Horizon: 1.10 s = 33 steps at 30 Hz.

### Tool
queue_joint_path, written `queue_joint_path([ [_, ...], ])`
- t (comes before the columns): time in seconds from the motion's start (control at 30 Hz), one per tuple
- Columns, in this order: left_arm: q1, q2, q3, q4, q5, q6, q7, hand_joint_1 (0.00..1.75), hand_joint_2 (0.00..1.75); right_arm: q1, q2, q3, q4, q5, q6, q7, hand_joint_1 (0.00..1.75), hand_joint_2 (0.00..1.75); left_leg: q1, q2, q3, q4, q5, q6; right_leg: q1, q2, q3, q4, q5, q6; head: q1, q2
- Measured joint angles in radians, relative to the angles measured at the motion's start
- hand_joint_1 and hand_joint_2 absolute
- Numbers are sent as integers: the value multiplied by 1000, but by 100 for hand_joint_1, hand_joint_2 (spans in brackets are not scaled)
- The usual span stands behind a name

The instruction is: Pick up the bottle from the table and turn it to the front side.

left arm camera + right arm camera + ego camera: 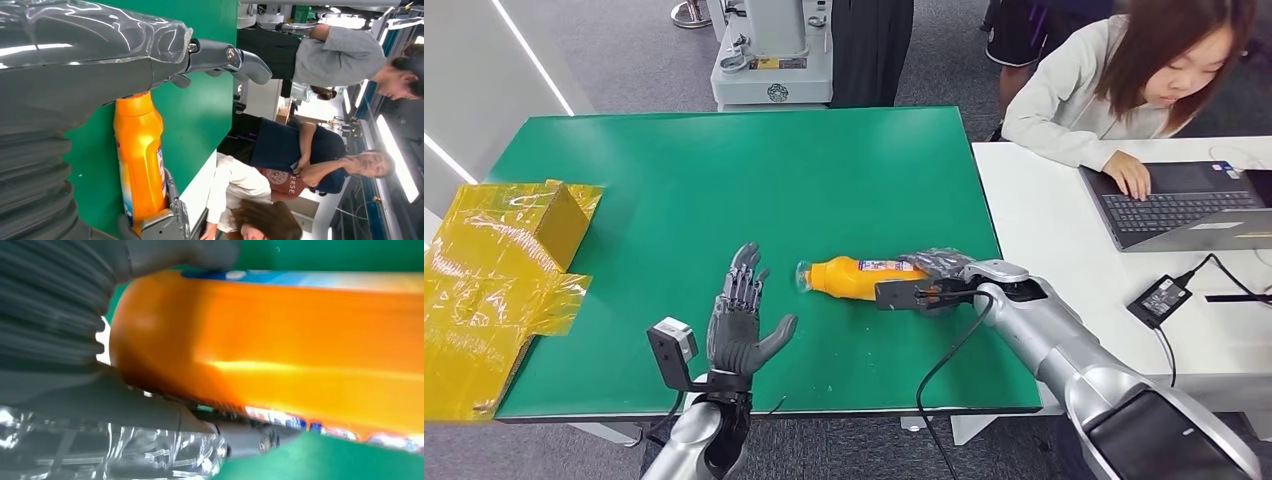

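While the bottle (856,277) lay on its side on the green table (724,190), the right hand (939,278) wrapped its base end.
L hand (739,322) hovered just beside the bottle's cap end, fingers spread, holding nothing, not touching. R wrist view: thumb and fingers pressed against opposite sides of the orange body.

Open green bench (724,190) is left between the yellow box (509,260) at one edge and the lying bottle (859,277); the far half is unobstructed
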Motion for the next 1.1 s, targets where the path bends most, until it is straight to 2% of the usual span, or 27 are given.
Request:
queue_joint_path([
  [0.3,-3,4,0,0,10,-8,1,0,175,-4,-23,44,2,-36,-55,10,175,175,0,0,0,0,0,0,0,0,0,0,0,0,0,0],
  [0.47,-2,7,3,0,5,-9,0,0,175,33,-47,48,-9,-126,-180,-38,175,175,0,-2,-1,0,0,0,0,-2,0,0,0,0,0,0],
  [0.6,4,8,9,0,-14,1,-9,0,175,162,-62,-41,-90,-328,-302,-171,175,175,0,-4,-2,0,0,0,0,-4,0,-1,-1,1,0,0],
  [0.7,6,9,10,4,-23,12,-18,0,175,279,-63,-134,-178,-410,-364,-227,175,175,0,-4,-3,0,-1,0,0,-4,0,-1,-2,1,0,0],
  [1.1,19,19,18,6,-91,21,-7,0,175,671,-29,-460,-575,-424,-513,-264,175,175,0,-9,-5,0,-1,1,0,-9,-1,-1,-3,3,0,0],
])
